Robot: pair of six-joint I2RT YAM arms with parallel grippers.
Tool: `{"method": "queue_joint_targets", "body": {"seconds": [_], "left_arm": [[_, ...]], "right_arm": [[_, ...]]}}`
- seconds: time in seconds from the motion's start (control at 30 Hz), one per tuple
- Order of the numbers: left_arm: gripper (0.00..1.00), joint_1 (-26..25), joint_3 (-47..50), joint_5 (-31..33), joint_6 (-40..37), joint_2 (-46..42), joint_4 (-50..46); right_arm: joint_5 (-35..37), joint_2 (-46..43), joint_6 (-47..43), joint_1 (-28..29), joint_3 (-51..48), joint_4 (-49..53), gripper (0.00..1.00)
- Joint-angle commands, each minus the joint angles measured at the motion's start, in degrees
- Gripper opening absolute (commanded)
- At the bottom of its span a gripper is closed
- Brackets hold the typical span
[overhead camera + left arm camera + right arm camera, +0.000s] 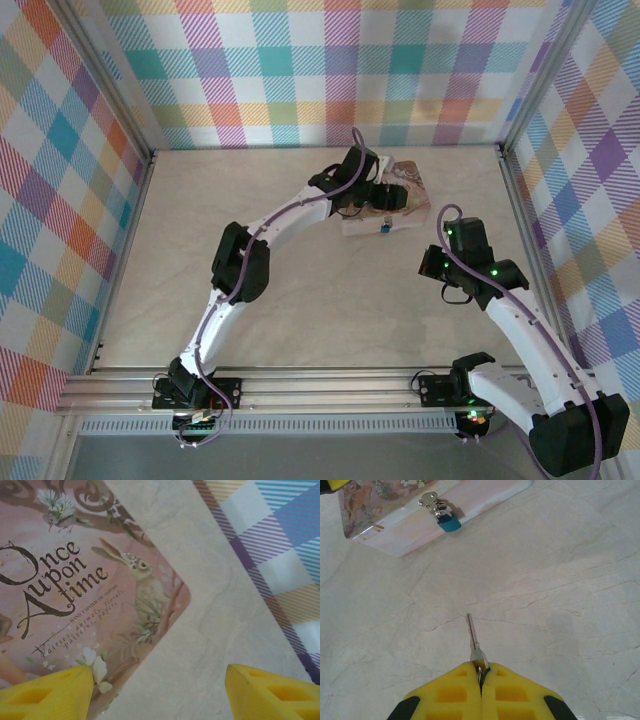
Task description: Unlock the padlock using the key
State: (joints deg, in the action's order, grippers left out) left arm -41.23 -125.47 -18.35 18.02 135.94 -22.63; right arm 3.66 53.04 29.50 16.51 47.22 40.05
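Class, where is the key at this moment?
In the right wrist view, the key is pinched in the right fingers, low centre, pointing toward the padlock on the box, short of it.

The right gripper point(481, 676) has its yellow fingers pressed together, pinching the bow of the key point(473, 639). The thin blade sticks straight out ahead of the fingertips, over the pale marbled table point(560, 580). Well ahead of the key's tip and slightly to the left, the blue padlock point(449, 523) hangs from a silvery hasp point(429, 501) on the side wall of the pink tin box point(480, 500). Key and padlock are apart, with bare table between them.
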Motion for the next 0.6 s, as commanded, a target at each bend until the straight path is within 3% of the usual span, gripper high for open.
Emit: {"method": "queue_joint_targets", "body": {"seconds": [0.0,0.4,0.57], "left_arm": [[0.70,-0.5,-2.8,0.8,-1.8,1.8,-4.5],[0.70,-0.6,3.7,2.6,-4.5,0.3,-6.7],[0.70,-0.6,11.5,2.7,-5.2,-4.3,-4.9]], "right_arm": [[0.6,-0.8,0.6,-0.3,-0.6,0.9,0.00],[0.5,0.6,0.1,-0.4,0.1,0.5,0.00],[0.3,1.1,-0.1,-0.6,0.5,0.5,0.00]]}}
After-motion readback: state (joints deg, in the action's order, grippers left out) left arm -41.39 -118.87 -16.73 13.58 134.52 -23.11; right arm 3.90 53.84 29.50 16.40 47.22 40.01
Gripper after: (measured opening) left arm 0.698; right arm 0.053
